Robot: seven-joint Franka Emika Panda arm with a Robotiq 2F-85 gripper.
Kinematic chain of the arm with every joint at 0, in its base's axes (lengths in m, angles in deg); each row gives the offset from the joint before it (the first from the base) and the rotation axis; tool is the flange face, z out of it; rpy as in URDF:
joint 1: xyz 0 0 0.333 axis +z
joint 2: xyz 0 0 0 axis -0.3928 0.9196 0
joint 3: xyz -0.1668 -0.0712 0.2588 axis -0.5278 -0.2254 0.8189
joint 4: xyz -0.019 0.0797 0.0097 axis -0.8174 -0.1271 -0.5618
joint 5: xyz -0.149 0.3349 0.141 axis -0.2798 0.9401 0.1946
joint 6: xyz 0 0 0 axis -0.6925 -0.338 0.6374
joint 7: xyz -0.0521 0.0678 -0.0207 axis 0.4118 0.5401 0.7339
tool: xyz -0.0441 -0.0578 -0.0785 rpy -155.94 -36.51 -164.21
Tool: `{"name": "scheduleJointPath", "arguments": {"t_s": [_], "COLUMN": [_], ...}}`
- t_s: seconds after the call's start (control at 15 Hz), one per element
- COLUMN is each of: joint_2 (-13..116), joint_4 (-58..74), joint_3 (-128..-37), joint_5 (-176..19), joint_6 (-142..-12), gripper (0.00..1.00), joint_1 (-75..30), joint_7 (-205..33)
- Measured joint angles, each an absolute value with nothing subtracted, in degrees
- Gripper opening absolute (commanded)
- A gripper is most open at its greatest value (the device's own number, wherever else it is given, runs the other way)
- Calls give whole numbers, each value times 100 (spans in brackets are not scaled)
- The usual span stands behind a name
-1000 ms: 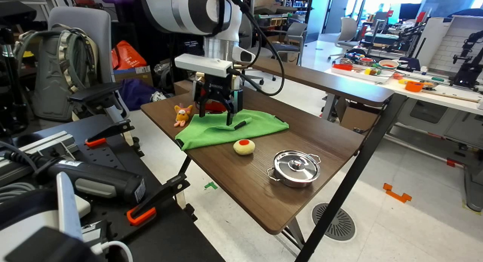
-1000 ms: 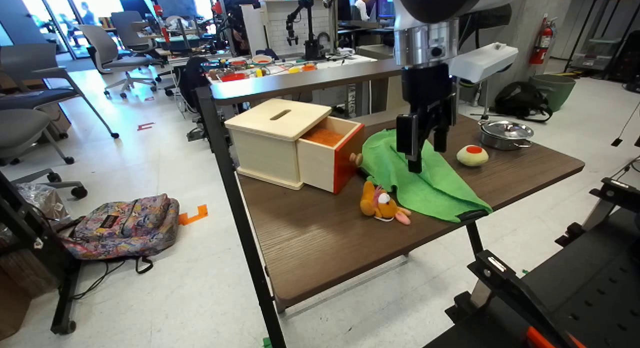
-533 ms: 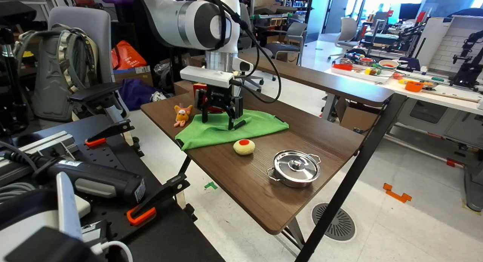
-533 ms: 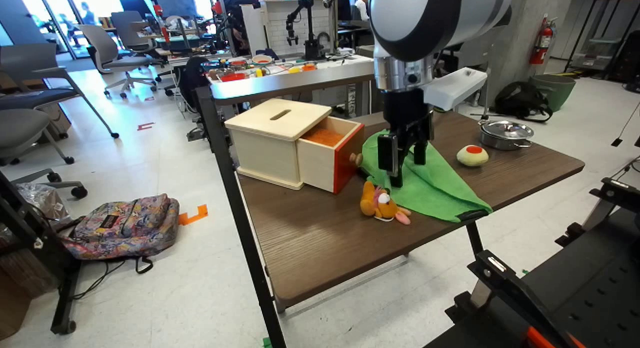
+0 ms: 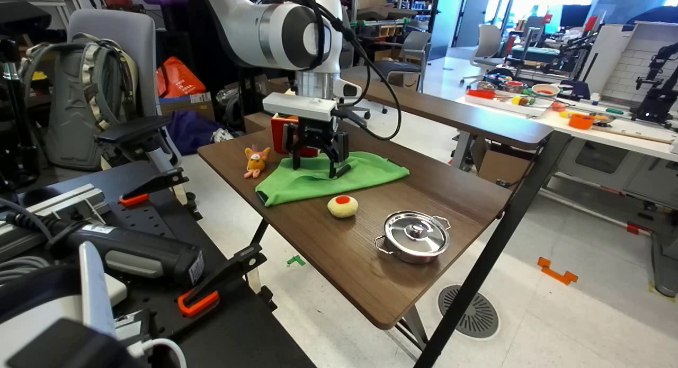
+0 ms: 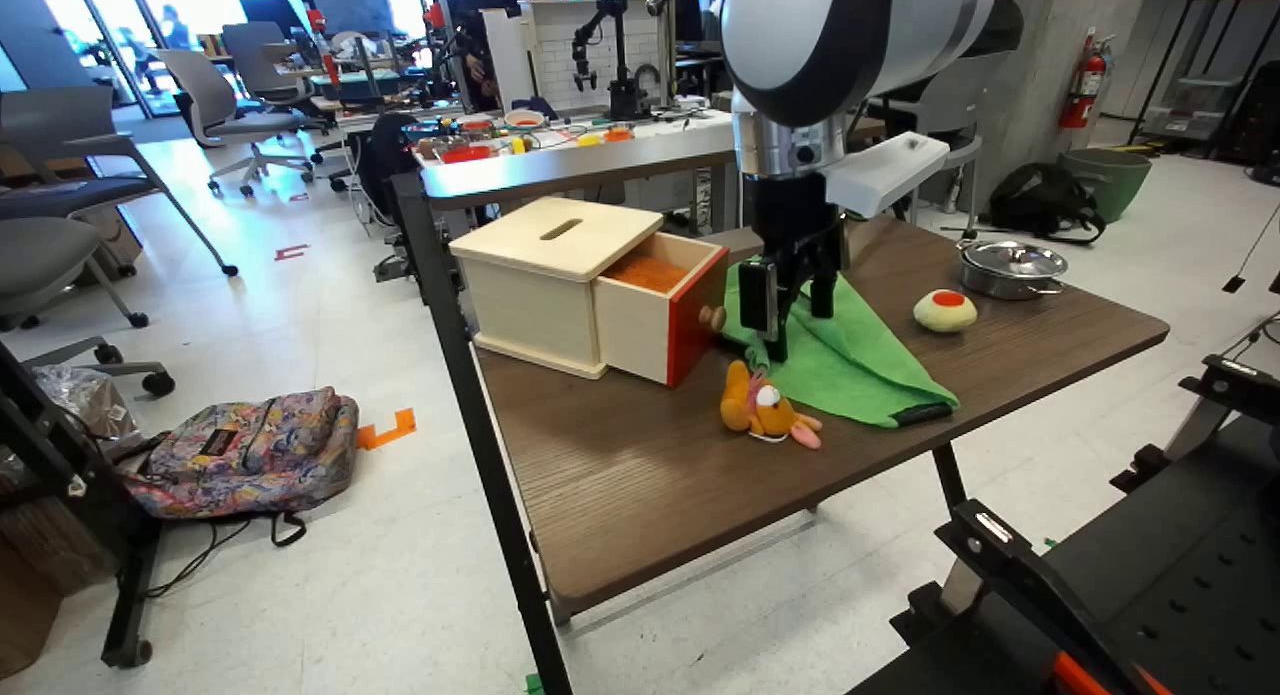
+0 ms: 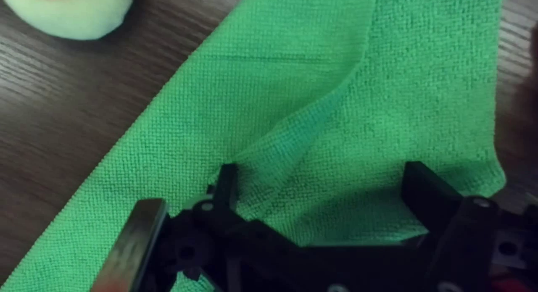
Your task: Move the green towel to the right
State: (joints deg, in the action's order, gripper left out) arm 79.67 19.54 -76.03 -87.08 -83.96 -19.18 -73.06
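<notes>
Two fingers of the Robotiq gripper stand well spread over the green towel, low enough that their tips seem to meet the cloth; nothing is pinched between them. The towel lies on the brown table, between the orange plush animal and the yellow plush toy.

I take the step to be the grasp, or else a drag under pressed fingertips. In the wrist view a raised fold runs down to the finger at left, so closing slowly across it should gather a ridge worth holding. Press lightly, lift little, then pull level, minding both plush toys. The views face different ways, so which right is meant I cannot tell.

In an exterior view the towel's long axis slants from near left to far right; its black corner tag points toward the near right in an exterior view.
</notes>
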Motion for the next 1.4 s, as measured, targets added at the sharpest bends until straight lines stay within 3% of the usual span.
{"name": "scheduleJointPath", "arguments": {"t_s": [1.4], "joint_2": [9229], "joint_4": [-798], "joint_3": [-7747], "joint_5": [-8123], "joint_6": [-6531], "gripper": [100], "joint_1": [-2574], "joint_7": [-7303]}}
